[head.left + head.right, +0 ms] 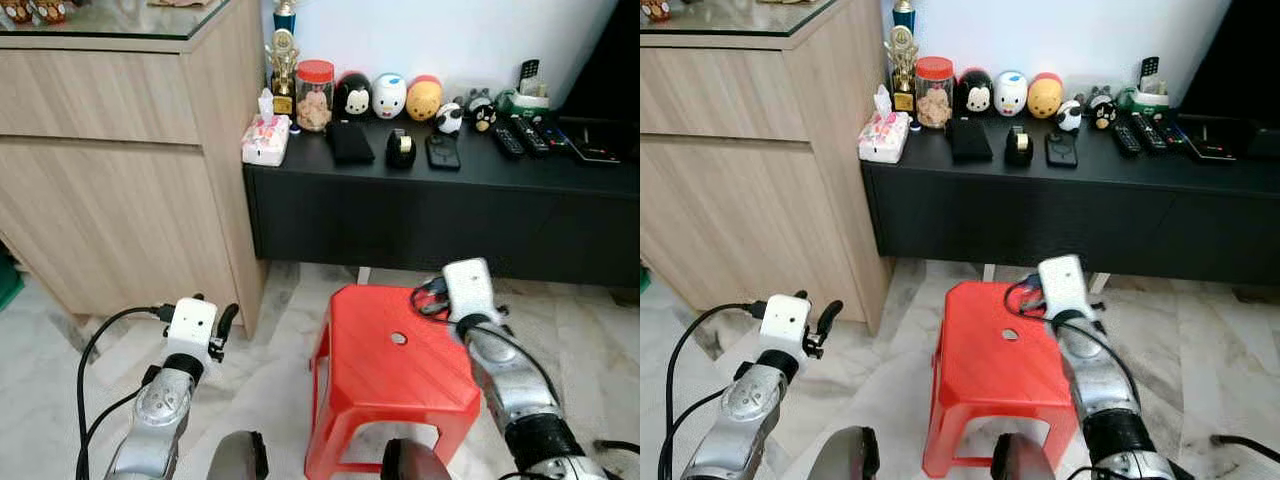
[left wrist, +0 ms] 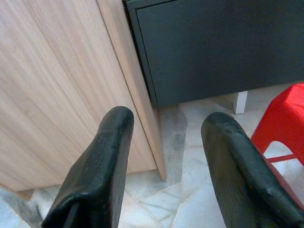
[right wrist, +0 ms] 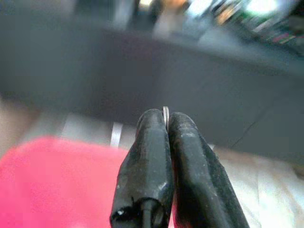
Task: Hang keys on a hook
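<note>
our right claw point(image 3: 166, 124), above the red plastic stool point(image 1: 390, 375), pinches a thin silver key ring point(image 3: 165, 114); our left claw point(image 2: 164, 142) gapes beside it.

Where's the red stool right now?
The red stool stands on the marble floor in front of the black cabinet, in the eye views, under the right gripper; the wooden cupboard is on its left.

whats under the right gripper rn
The red stool sits below the right gripper, which is shut on a thin metal ring. Whatever hangs from the ring is covered by the fingers.
</note>
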Robot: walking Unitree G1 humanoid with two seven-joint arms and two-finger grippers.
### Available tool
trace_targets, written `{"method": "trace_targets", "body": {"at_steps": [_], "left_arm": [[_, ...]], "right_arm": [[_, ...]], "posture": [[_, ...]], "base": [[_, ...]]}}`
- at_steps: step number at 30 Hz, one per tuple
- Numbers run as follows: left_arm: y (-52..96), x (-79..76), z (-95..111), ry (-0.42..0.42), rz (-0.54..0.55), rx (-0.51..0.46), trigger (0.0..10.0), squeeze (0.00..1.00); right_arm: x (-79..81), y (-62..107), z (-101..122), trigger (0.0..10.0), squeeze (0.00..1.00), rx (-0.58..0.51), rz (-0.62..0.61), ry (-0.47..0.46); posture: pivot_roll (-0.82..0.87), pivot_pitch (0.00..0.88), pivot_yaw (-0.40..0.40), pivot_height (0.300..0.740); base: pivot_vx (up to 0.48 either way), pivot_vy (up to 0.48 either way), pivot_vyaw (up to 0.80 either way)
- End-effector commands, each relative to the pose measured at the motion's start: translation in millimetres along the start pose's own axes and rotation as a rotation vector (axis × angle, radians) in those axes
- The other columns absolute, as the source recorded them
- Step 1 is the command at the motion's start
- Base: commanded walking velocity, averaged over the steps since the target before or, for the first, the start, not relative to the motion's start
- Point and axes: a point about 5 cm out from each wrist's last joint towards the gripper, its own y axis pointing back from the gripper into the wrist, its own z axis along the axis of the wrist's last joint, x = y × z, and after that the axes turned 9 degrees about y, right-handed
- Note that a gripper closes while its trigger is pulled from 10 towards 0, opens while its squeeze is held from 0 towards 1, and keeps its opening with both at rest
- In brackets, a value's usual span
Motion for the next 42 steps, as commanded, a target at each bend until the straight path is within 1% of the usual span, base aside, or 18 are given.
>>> {"method": "trace_targets", "body": {"at_steps": [1, 2, 3, 5, 6, 9, 12, 15, 17, 28, 32, 33, 35, 37, 39, 40, 42], "left_arm": [[-1.2, 0.0, 1, -0.002, 0.002, -0.010, 10.0, 0.00], [-1.1, -0.4, 1, -0.003, 0.001, -0.010, 10.0, 0.00], [-0.9, -0.7, 0, -0.001, 0.001, -0.010, 10.0, 0.00], [-0.8, -1.1, 0, 0.001, 0.001, -0.012, 10.0, 0.00], [-0.9, -1.2, 0, 0.002, 0.001, -0.015, 10.0, 0.00], [-0.6, -1.4, -1, 0.004, 0.003, -0.015, 10.0, 0.00], [-0.1, -1.6, -1, 0.006, 0.004, -0.016, 10.0, 0.00], [0.6, -2.4, -2, 0.013, 0.004, -0.018, 10.0, 0.00], [0.7, -2.8, -2, 0.014, 0.003, -0.018, 10.0, 0.00], [0.7, -4.3, -3, 0.019, 0.003, -0.019, 10.0, 0.00], [2.5, -2.4, -9, 0.020, 0.009, -0.003, 10.0, 0.00], [3.7, -1.7, -12, 0.022, 0.012, 0.009, 10.0, 0.00], [5.7, -0.7, -18, 0.023, 0.016, 0.032, 10.0, 0.00], [10.5, 2.4, -31, 0.016, 0.028, 0.080, 10.0, 0.00], [14.0, 5.0, -38, 0.016, 0.040, 0.103, 10.0, 0.00], [19.4, 8.7, -49, 0.020, 0.057, 0.144, 10.0, 0.00], [25.9, 12.3, -61, 0.015, 0.070, 0.196, 10.0, 0.00]], "right_arm": [[-8.1, -0.4, 14, 10.0, 0.00, -0.082, -0.057, -0.038], [-7.9, 0.5, 14, 10.0, 0.00, -0.084, -0.064, -0.040], [-4.9, 3.3, 13, 10.0, 0.00, -0.091, -0.075, -0.088], [-1.4, 6.8, 12, 10.0, 0.00, -0.102, -0.080, -0.147], [3.5, 10.0, 12, 10.0, 0.00, -0.111, -0.075, -0.200], [10.2, 15.5, 9, 10.0, 0.00, -0.134, -0.066, -0.243], [13.0, 19.3, 9, 10.0, 0.00, -0.162, -0.064, -0.236], [8.9, 21.0, 9, 10.0, 0.00, -0.172, -0.101, -0.233], [7.7, 21.4, 10, 10.0, 0.00, -0.181, -0.106, -0.233], [6.4, 20.1, 13, 10.0, 0.00, -0.203, -0.108, -0.241], [6.7, 19.6, 12, 10.0, 0.00, -0.201, -0.106, -0.245], [6.8, 19.5, 12, 10.0, 0.00, -0.201, -0.106, -0.245], [6.7, 19.3, 12, 10.0, 0.00, -0.200, -0.106, -0.245], [6.7, 19.2, 12, 10.0, 0.00, -0.201, -0.106, -0.245], [6.8, 19.1, 12, 10.0, 0.00, -0.200, -0.106, -0.244], [6.6, 19.1, 12, 10.0, 0.00, -0.199, -0.106, -0.245], [6.3, 19.0, 11, 10.0, 0.00, -0.198, -0.108, -0.247]], "posture": [[0.04, 0.000, -0.063, 0.614], [0.04, 0.000, -0.063, 0.614], [0.04, 0.000, -0.065, 0.614], [0.05, 0.000, -0.066, 0.614], [0.04, 0.000, -0.066, 0.614], [0.04, 0.000, -0.065, 0.614], [0.04, 0.000, -0.065, 0.614], [0.04, 0.000, -0.065, 0.614], [0.04, 0.000, -0.065, 0.623], [0.04, 0.000, -0.066, 0.703], [0.04, 0.000, -0.068, 0.733], [0.04, 0.000, -0.068, 0.740], [0.04, 0.000, -0.068, 0.740], [0.04, 0.000, -0.069, 0.740], [0.04, 0.000, -0.069, 0.740], [0.04, 0.000, -0.069, 0.740], [0.04, 0.000, -0.070, 0.740]], "base": [[0.000, 0.000, 0.00], [0.000, 0.000, 0.00], [0.000, 0.000, 0.00], [0.000, 0.000, 0.00], [0.000, 0.000, 0.00], [0.000, 0.000, 0.00], [0.000, 0.000, 0.00], [0.000, 0.000, 0.00], [0.000, 0.000, 0.00], [0.000, 0.000, 0.00], [0.000, 0.000, 0.00], [0.000, 0.000, 0.00], [0.000, 0.000, 0.00], [0.000, 0.000, 0.00], [0.000, 0.000, 0.00], [0.000, 0.000, 0.00], [0.000, 0.000, 0.00]]}}
